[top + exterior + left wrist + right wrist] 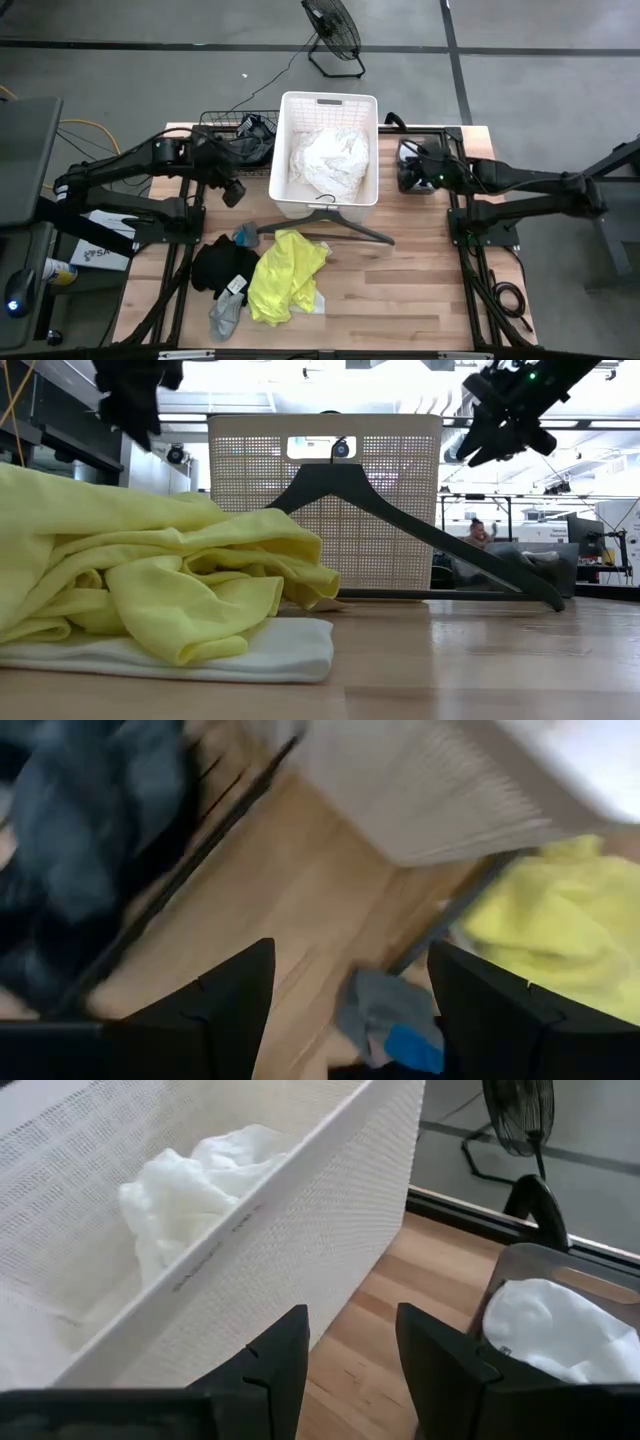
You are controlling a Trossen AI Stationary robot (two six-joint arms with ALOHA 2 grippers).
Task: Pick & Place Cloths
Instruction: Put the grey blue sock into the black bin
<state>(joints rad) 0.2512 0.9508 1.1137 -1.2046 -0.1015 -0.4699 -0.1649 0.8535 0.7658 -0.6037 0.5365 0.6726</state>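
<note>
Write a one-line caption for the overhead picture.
White laundry fills the basket; yellow top and black clothes wait beside a hanger.

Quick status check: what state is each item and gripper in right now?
Basket: upright, holds the white cloth.
Hanger: on the table, leaning against the basket's front.
Yellow cloth: crumpled on the table.
Black cloth: heaped beside the yellow one.
Left gripper: open, empty, left of the basket.
Right gripper: open, empty, right of the basket.
</note>
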